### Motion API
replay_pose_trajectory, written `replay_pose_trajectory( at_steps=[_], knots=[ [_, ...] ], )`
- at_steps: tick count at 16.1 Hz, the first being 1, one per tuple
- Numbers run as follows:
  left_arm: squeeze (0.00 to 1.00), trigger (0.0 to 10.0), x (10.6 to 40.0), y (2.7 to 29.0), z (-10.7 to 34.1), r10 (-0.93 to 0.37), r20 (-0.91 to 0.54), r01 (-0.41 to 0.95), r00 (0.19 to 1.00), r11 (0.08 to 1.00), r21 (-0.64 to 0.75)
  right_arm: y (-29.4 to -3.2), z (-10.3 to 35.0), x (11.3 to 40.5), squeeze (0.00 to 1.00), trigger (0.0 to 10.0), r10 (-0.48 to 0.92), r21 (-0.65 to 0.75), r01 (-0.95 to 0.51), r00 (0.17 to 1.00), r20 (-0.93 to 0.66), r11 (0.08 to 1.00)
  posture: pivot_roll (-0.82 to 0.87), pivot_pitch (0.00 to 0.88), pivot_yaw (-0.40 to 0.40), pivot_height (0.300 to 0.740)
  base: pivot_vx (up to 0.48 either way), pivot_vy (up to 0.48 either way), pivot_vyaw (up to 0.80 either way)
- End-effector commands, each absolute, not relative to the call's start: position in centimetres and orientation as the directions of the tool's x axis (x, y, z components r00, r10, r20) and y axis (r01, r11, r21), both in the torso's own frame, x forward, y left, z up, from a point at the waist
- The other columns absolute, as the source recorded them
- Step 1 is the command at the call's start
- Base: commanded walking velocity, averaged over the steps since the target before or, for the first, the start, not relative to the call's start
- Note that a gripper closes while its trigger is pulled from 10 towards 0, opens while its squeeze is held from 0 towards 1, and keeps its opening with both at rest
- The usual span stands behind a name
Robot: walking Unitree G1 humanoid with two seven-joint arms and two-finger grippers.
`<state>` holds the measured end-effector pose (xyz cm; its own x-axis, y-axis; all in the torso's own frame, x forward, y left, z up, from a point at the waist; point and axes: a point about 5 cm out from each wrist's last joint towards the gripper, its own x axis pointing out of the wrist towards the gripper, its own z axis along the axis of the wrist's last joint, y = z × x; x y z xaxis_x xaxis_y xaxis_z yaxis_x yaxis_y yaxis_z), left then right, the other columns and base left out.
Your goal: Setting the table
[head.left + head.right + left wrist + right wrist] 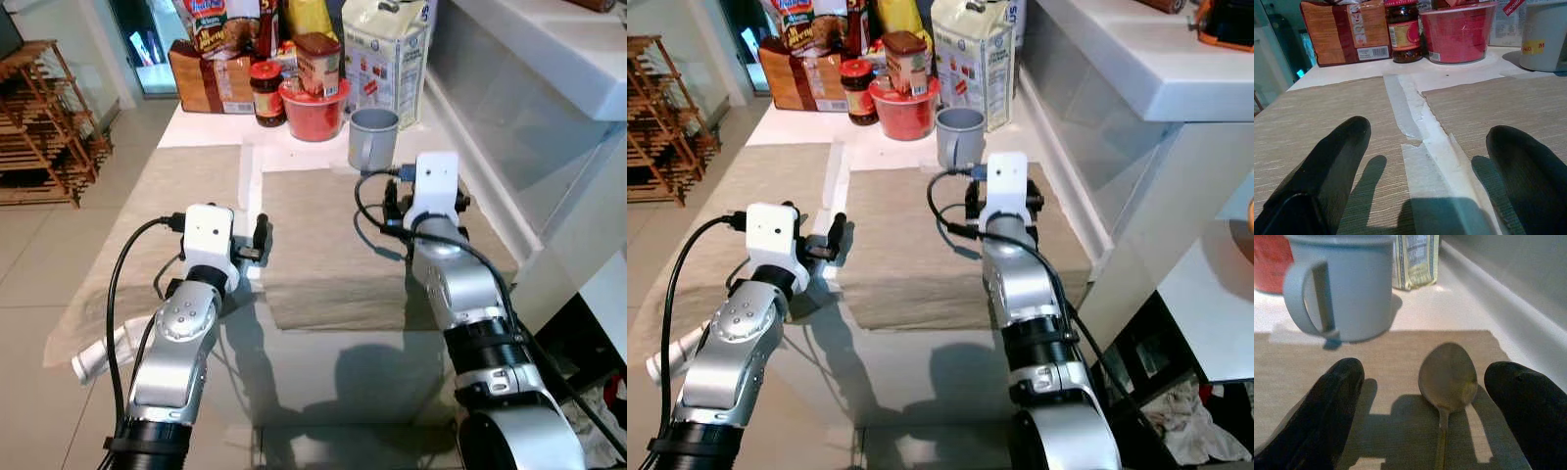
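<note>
Two beige woven placemats lie side by side on the table, a left one (186,186) and a right one (323,245), with a strip of white tape (1415,122) along the seam. A metal spoon (1447,377) rests on the right placemat, bowl toward a grey mug (372,137) standing just past the mat's far edge. My right gripper (1435,416) is open low over the mat, its fingers on either side of the spoon. My left gripper (1425,196) is open above the seam, holding nothing.
Past the mats stand a red bowl (315,113), a dark jar (267,93), a bread package (211,78) and a white carton (387,54). A white counter (549,49) runs along the right. A wooden rack (39,127) stands on the floor at left.
</note>
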<state>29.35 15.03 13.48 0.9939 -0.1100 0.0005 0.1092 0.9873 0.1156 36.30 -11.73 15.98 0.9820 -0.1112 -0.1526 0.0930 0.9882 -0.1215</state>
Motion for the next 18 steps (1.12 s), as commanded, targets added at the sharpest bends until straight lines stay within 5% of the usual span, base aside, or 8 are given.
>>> replay_pose_trajectory(
  at_steps=[1, 18],
  knots=[
    [0.00, 10.0, 29.6, 14.9, 14.0, -0.110, 0.018, 0.106, 0.994, 0.985, 0.139, -11.7, 17.0, 36.6, 0.00, 10.0, -0.120, -0.091, 0.107, 0.982, -0.147, 0.990, -0.03, 0.000, 0.072, 0.740, 0.000, 0.000, 0.00],
    [0.00, 10.0, 29.7, 15.0, 14.1, -0.107, 0.023, 0.103, 0.994, 0.984, 0.143, -12.4, 13.7, 37.0, 0.00, 10.0, -0.143, 0.082, 0.219, 0.837, -0.529, 0.972, -0.03, 0.000, 0.066, 0.740, 0.000, 0.000, 0.00]
  ],
)
